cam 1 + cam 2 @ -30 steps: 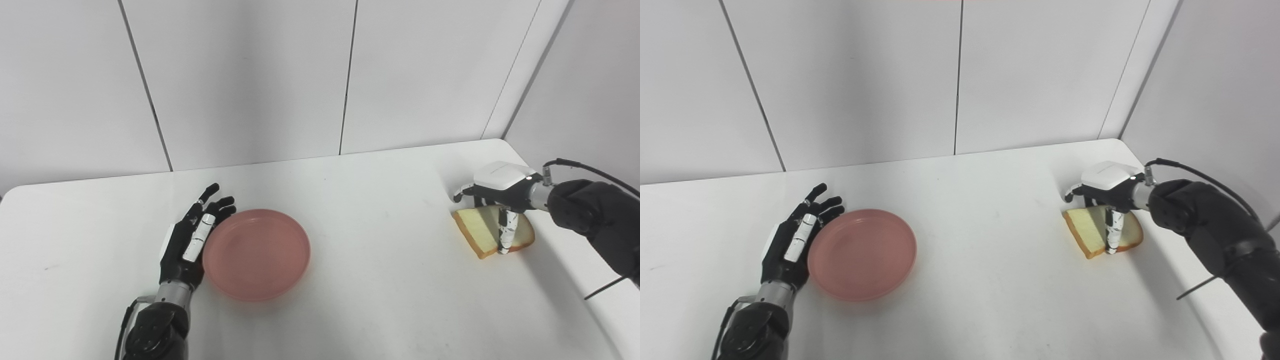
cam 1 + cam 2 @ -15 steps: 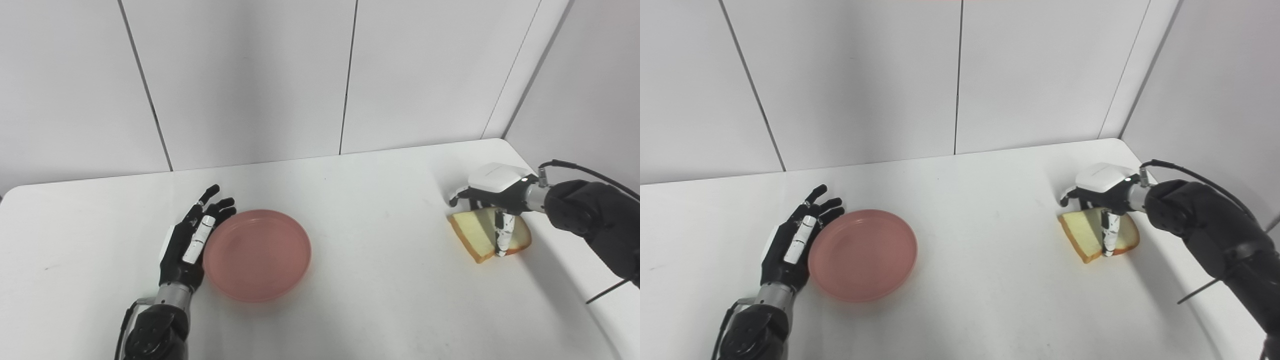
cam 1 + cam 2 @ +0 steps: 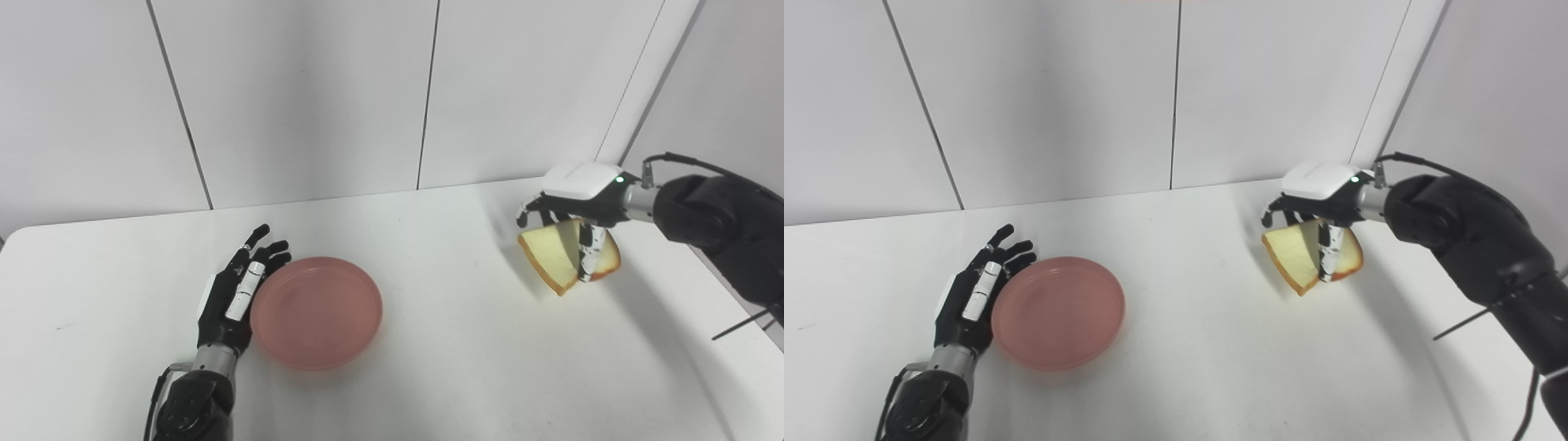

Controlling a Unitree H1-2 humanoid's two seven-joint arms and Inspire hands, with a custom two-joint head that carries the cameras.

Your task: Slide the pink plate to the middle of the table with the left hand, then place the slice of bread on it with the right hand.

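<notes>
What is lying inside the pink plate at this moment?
Nothing: the pink plate shows only its bare pink inside. The slice of bread is held in the right hand, off to the right. The left hand stands open beside the plate's left rim.

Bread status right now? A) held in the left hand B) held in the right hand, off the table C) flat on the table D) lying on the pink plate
B: the right hand grips the slice of bread tilted above the table, its shadow cast below.

Plate (image 3: pixel 316 312) left of centre; bread (image 3: pixel 560 256) above table (image 3: pixel 465 367), far right.
</notes>
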